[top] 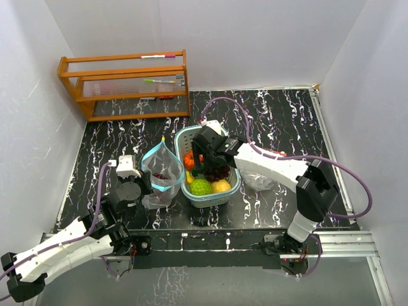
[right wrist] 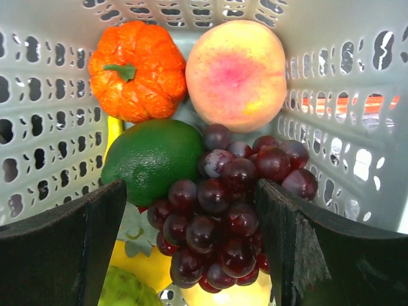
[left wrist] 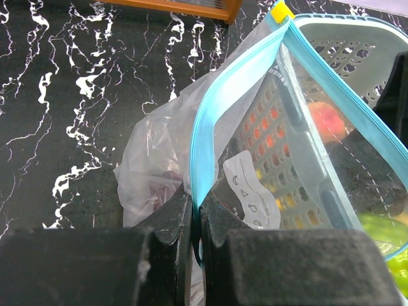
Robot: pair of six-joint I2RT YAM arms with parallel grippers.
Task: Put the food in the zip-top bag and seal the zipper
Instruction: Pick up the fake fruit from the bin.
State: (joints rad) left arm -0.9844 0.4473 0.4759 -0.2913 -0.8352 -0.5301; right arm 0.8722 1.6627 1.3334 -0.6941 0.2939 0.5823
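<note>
Since most of the food is sitting in the teal basket (right wrist: 38,102) and not yet in the zip-top bag (left wrist: 150,169), the main risk is lying in the coming pick. The grapes (right wrist: 223,210) are lumpy and glossy, so jaws closing off-centre are prob. catching only a few berries and letting the bunch slip. The finger (right wrist: 64,248) nearest the green fruit (right wrist: 153,159) could also be snagging it, as the two are almost touching. Second risk: the bag is leaning on the basket wall, held at one spot only, w/ its mouth gaping wide. A bulky bunch going in could be pushing the blue zipper rim (left wrist: 220,115) shut or tugging the film out of the pinch. The right claw (right wrist: 189,204) is hanging wide open inside the basket, one finger each side of the grapes, gripping nothing. The left claw (left wrist: 196,220) is pinching the zipper rim w/ jaws nearly closed on it, holding the bag up off the black marbled worktop (left wrist: 70,95). The orange pumpkin (right wrist: 137,70) and peach (right wrist: 236,73) are lying side by side behind the grapes. Sth dark red is showing low in the bag; can't tell what.
</note>
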